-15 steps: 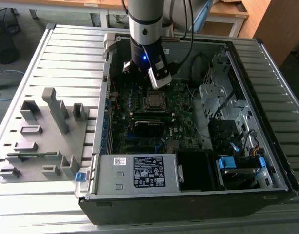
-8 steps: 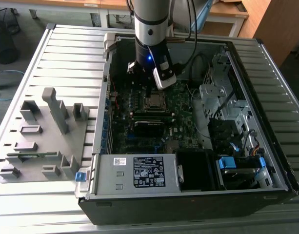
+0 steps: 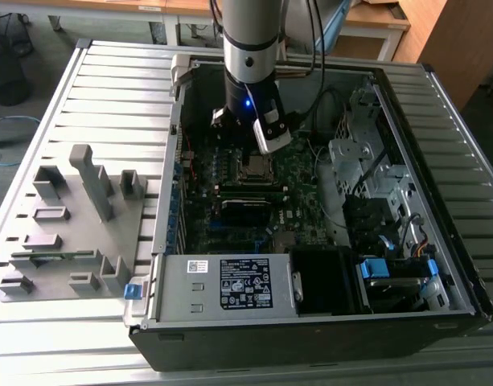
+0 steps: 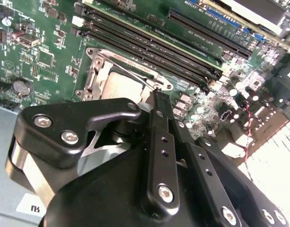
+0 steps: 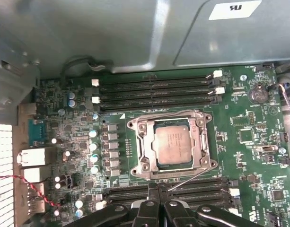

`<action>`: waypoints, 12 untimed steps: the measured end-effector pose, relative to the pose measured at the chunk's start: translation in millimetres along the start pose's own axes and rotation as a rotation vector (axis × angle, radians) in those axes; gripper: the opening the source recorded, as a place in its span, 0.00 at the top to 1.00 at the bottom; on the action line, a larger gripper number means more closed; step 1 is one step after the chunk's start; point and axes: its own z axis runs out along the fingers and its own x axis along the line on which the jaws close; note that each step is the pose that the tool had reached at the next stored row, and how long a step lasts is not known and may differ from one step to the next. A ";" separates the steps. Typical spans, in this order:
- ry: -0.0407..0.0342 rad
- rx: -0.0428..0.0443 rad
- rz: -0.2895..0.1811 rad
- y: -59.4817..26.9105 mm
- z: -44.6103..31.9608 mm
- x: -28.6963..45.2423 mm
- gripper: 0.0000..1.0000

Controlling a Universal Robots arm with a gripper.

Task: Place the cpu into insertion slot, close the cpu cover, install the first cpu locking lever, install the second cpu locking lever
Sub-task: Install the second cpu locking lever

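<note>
Gripper (image 5: 158,201) pressed together beside cpu cover (image 5: 171,144), cpu (image 5: 175,145) seated; memory slots (image 5: 154,92) flanking; slatted bench (image 3: 109,88).

No wording can be made out clearly. In the exterior view, a black label (image 3: 246,283) with white print and small symbols sits on the grey power supply (image 3: 175,293), and a small white barcode sticker (image 3: 198,266) lies just beside that label. A white tag (image 5: 234,9) with a dark mark is stuck on the metal case wall (image 5: 135,33) in the first wrist view. There the cpu (image 5: 175,142) carries faint lines of print, and tiny white lettering dots the green motherboard (image 5: 244,156).
</note>
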 end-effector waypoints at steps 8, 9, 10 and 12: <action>-0.0016 0.0058 0.009 -1.8 13.7 -0.3 0.90; -0.0018 0.0063 0.009 -2.0 15.7 -0.2 0.90; -0.0018 0.0067 0.010 -2.3 17.4 -0.1 0.90; -0.0021 0.0071 0.011 -2.8 21.0 0.0 0.90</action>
